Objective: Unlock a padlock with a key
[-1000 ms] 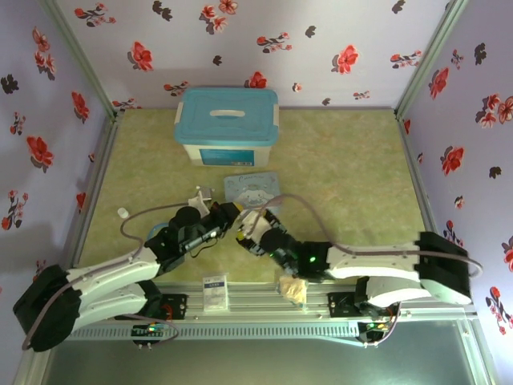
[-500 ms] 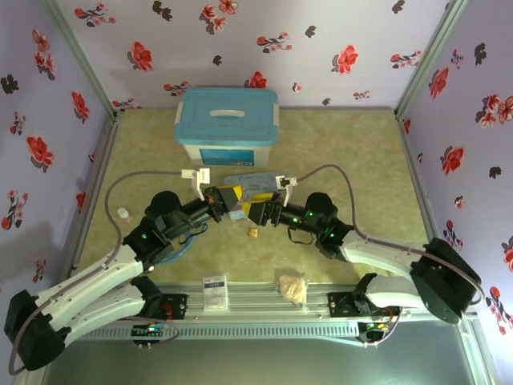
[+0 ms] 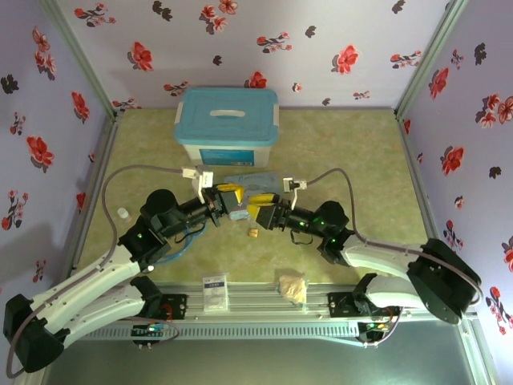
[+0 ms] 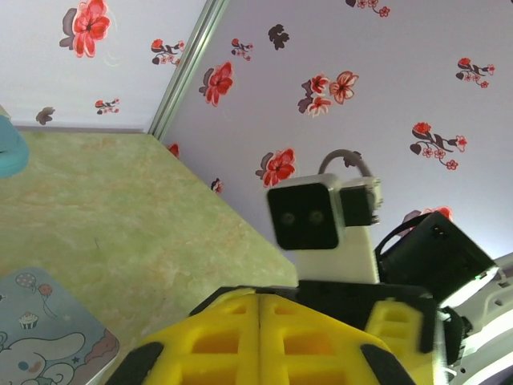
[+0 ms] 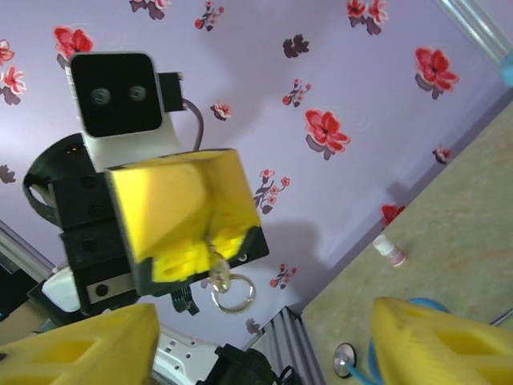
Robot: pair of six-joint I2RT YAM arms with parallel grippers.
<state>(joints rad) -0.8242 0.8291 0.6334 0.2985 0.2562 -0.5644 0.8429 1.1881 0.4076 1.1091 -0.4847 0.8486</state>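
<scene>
Padlock (image 3: 252, 233) on table (image 3: 361, 160), cartoon tin (image 3: 258, 181) behind, key (image 5: 217, 260) in left gripper (image 5: 202, 250)

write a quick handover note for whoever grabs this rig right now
Left gripper: shut on the key, whose ring dangles free below it.
Right gripper: open, holding nothing, facing the left gripper.
Padlock: lying on the table, just on the near side of both grippers and held by neither.
Done: key is in hand.
Left: probably take the key with the right gripper, insert the key, turn it, free the shackle.
</scene>
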